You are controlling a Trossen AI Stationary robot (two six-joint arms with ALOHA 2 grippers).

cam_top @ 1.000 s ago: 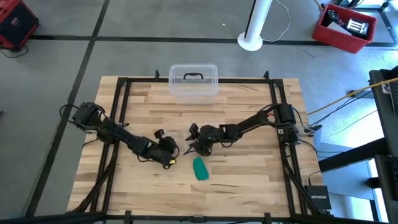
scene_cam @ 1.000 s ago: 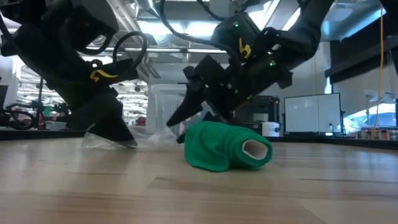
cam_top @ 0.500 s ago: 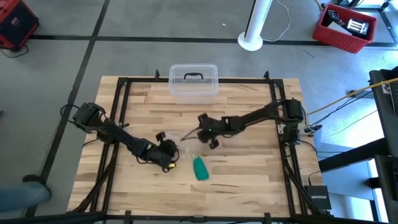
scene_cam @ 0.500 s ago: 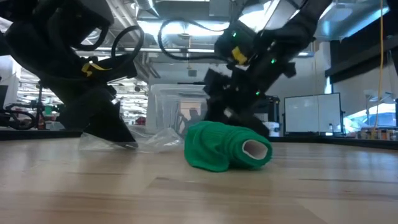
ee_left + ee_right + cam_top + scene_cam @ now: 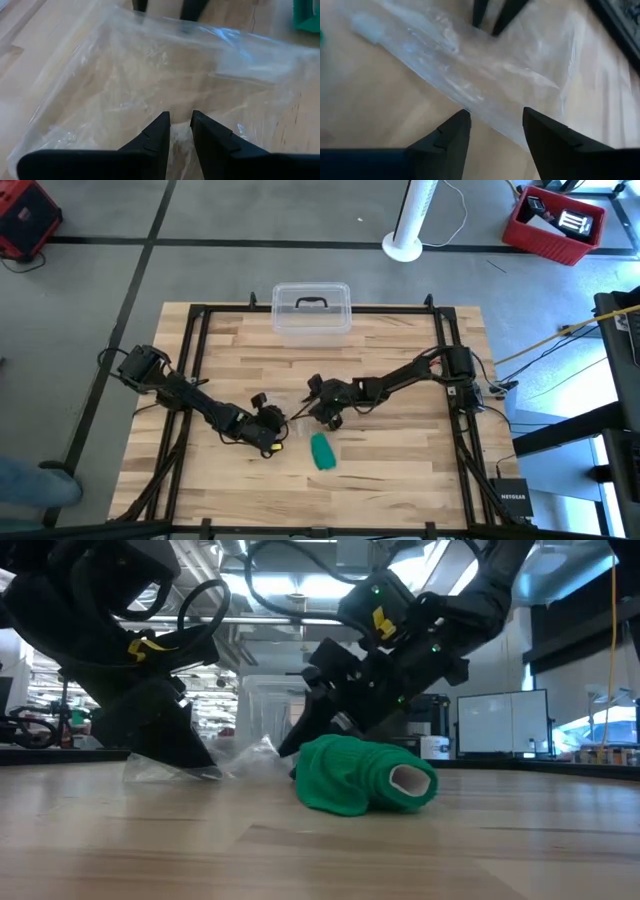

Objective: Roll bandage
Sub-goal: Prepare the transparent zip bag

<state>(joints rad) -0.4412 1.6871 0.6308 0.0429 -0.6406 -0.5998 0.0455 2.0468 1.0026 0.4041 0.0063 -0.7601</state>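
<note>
Looking down from the high view, we find the bandage already a compact roll on the worktop, so the rolling seems largely done; what is left looks like dealing with the clear wrapper beside it. The right claw, which half a second ago had drawn back toward the clear box, is again down near the roll. In the low view the roll lies free — neither claw touches it. The left wrist view shows the left claw clenched on the wrapper, fingers nearly together. The right wrist view shows the right claw released, fingers apart over the film, holding nothing.
</note>
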